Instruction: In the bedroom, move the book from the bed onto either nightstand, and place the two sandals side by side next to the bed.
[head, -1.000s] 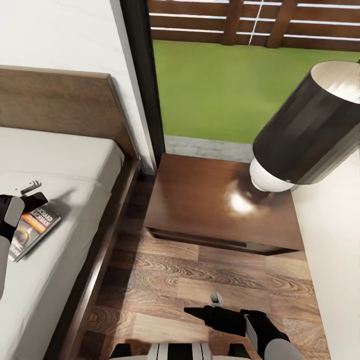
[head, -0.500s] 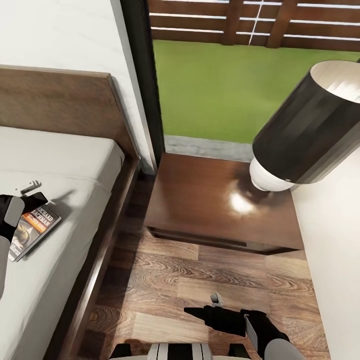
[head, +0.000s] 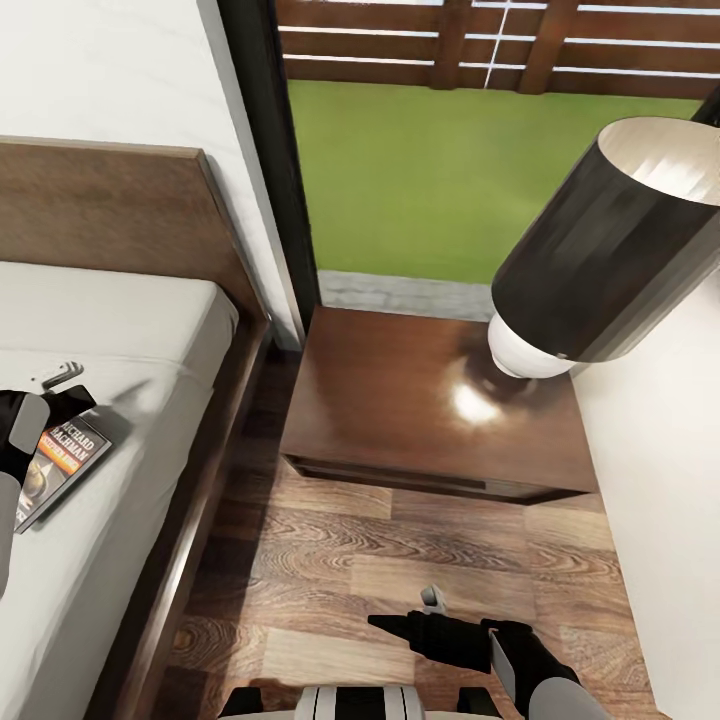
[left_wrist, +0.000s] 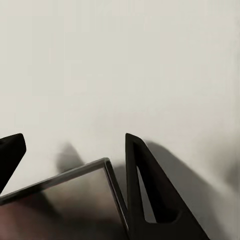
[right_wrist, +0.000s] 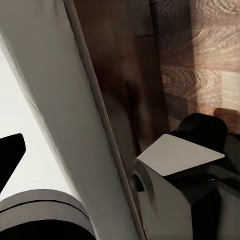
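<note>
My whole body had turned slightly; left fingers (left_wrist: 132, 165) straddled the book (head: 58, 464) on the bed (head: 130, 330), spread apart; right fingers (head: 400, 625) I couldn't tell.

Daylight was bright and even; a white glare spot shone on the nightstand (head: 430, 410); wrist views looked soft, blurred.

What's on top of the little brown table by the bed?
On the nightstand stands a lamp with a black shade and round white base. The shade hides part of the top behind it, so anything there can't be seen.
</note>
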